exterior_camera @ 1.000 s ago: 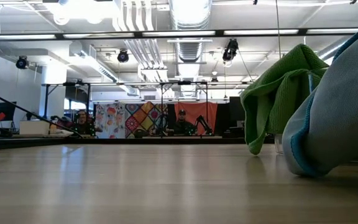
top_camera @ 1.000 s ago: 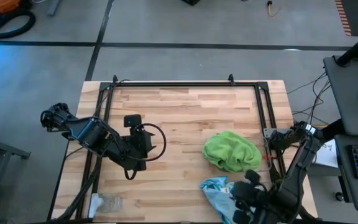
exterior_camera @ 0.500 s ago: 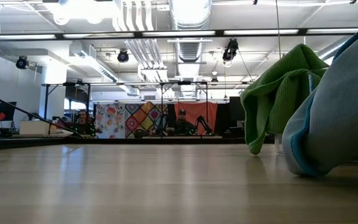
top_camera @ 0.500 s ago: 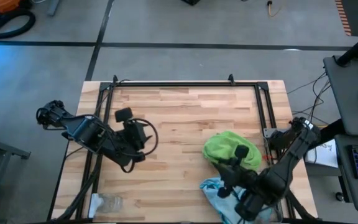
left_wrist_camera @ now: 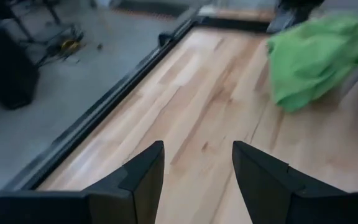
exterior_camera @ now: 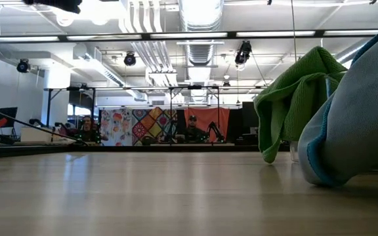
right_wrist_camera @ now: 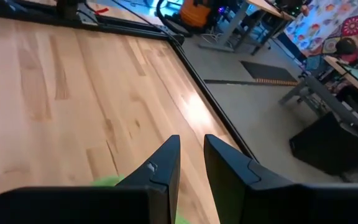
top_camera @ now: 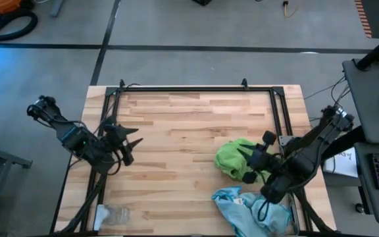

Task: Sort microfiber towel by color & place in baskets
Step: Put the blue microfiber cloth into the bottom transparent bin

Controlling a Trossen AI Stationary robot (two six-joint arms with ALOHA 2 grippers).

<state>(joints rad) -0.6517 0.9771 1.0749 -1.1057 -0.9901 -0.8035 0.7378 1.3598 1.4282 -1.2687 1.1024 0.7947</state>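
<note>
Right tool [top_camera: 247, 164] hovers over green towel [top_camera: 232, 158], seemingly gripping nothing.

We hold our left arm out at the table's left edge, its left gripper [top_camera: 129, 136] [left_wrist_camera: 196, 163] partly open and empty. Our right arm reaches in from the right side, the right gripper [top_camera: 247, 167] [right_wrist_camera: 191, 160] with fingers drawn close, a narrow gap between them.
</note>
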